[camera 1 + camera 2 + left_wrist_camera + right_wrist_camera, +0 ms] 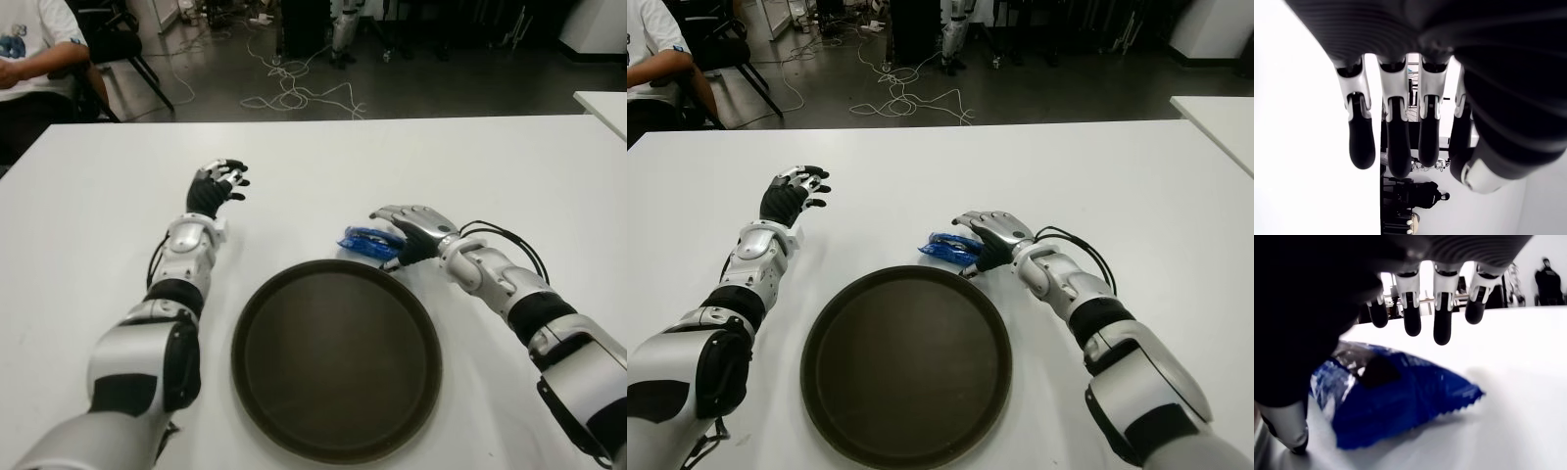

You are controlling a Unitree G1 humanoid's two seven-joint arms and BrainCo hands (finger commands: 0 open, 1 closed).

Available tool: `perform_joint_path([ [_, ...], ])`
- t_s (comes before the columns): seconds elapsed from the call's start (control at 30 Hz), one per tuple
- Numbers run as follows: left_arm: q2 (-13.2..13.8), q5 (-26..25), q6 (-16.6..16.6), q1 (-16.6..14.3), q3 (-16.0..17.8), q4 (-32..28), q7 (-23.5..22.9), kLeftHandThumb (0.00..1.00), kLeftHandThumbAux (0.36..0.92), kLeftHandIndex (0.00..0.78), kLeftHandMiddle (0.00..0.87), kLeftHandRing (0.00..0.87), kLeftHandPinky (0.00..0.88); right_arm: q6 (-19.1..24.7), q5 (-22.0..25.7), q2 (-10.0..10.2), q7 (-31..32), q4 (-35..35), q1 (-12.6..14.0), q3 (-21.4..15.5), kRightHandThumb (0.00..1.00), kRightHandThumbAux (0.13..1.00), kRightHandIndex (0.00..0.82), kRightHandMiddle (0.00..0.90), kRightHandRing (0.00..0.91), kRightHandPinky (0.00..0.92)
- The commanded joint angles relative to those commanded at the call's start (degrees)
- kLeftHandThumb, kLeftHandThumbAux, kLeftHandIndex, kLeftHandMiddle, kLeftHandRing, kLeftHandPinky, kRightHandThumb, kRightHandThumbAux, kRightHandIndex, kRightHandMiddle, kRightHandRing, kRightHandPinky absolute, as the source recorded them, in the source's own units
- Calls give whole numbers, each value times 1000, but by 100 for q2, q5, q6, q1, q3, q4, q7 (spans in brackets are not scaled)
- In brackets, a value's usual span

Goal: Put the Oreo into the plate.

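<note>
Right hand [416, 227] fingers [1442, 328] spread, arched over Oreo pack [1396, 396]; not gripping.

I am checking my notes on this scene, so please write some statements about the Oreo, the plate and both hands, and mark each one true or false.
1. The Oreo pack lies inside the plate. False: it lies on the white table, just beyond the plate's far rim.
2. The right hand is over the Oreo pack with its fingers extended, not closed on it. True.
3. The left hand holds the Oreo pack. False: it is open and holds nothing, to the left of the plate.
4. The plate is dark, round and holds nothing. True.
</note>
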Motion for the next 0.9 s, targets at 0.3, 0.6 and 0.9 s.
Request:
perform_joint_path([
  [0.3,0,20,-4,-3,-18,4,10,673,721,401,367,416,488,-136,126,102,12,340,-63,-117,0,689,179,181,190,153],
  [0.6,-11,17,-36,1,-28,-3,23,675,720,402,375,431,511,-331,289,124,142,527,-99,-194,0,713,187,175,175,129],
  [0.9,-11,-1,-22,-4,-17,1,11,673,720,402,371,424,490,-487,364,144,140,653,-113,-251,0,732,206,189,188,171],
])
